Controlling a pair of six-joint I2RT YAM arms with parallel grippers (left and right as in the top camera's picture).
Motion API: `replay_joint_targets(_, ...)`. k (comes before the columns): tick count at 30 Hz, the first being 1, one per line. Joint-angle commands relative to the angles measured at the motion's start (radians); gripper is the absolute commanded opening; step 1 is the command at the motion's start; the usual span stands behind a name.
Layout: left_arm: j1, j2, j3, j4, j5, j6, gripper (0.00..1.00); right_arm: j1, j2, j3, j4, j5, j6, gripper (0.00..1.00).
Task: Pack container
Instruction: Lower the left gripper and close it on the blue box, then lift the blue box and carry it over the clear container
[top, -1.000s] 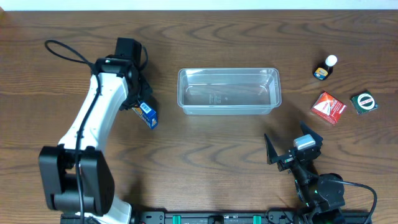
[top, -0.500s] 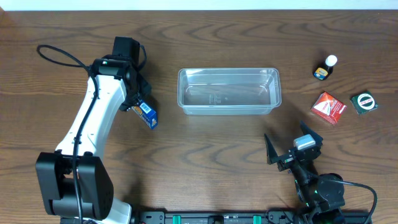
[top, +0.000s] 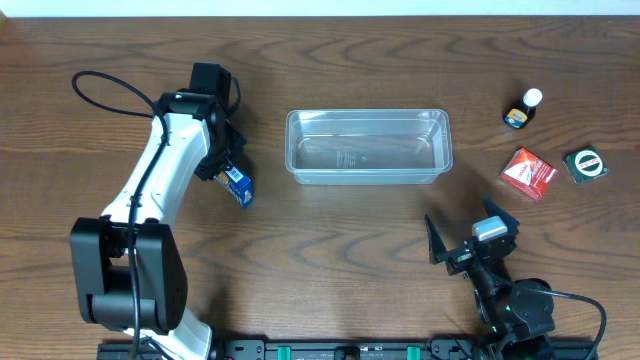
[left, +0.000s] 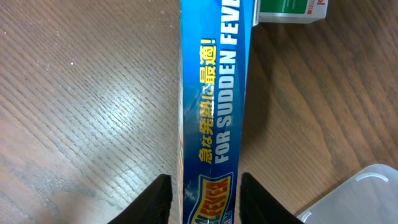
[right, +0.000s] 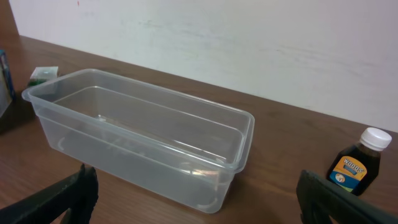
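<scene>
A dark wooden bench (top: 330, 270) seen from above, with a robot arm on each side. Just above the middle of the frame lies the container (top: 368, 146), a clear plastic tub with its long side running left to right, and nothing is in it. To its left, the white arm reaches up from the lower left corner. Its end effector (top: 228, 170) is closing around a long blue box (top: 236, 182), and in the wrist view the two dark fingers (left: 157, 200) stand on opposite sides of that box. The box sits near the tub's left end but is not yet over it. A small green and white box (left: 291, 9) lies on the bench just beyond the blue one. At the lower right, the other end effector (top: 468, 228) sits low near the bench edge with its fingers spread wide apart, holding nothing and facing the tub from a distance. In the upper right, well apart from the tub, three things wait: a small dark bottle (top: 524, 110) with a white cap, a red box (top: 528, 172) and a square green item (top: 585, 164). As packing goes, this looks like the very start, with one item about to be gripped, none inside, and all the rest still to be fetched.
</scene>
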Motion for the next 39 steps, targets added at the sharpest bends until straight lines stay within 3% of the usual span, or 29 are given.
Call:
replay_joint_targets(1, 0.003, 0.009, -0.007, 0.001, -0.013, -0.008, 0.36, -0.011, -0.005, -0.002, -0.004, -0.006, -0.01, 0.99)
replay_joint_targets(18, 0.003, 0.016, -0.008, -0.001, -0.013, -0.004, 0.19, -0.011, -0.005, -0.002, -0.004, -0.006, -0.009, 0.99)
replay_joint_targets(19, 0.003, 0.016, -0.008, 0.0, -0.012, 0.007, 0.14, -0.011, -0.005, -0.002, -0.004, -0.007, -0.009, 0.99)
replay_joint_targets(22, 0.003, 0.006, -0.007, -0.002, -0.011, 0.05, 0.12, -0.011, -0.005, -0.002, -0.004, -0.007, -0.01, 0.99)
replay_joint_targets(32, -0.003, -0.196, 0.04, -0.079, 0.01, 0.354, 0.11, -0.011, -0.005, -0.002, -0.004, -0.007, -0.009, 0.99)
replay_joint_targets(39, -0.079, -0.423, 0.041, 0.021, 0.061, 0.578, 0.11, -0.011, -0.005, -0.002, -0.004, -0.006, -0.009, 0.99)
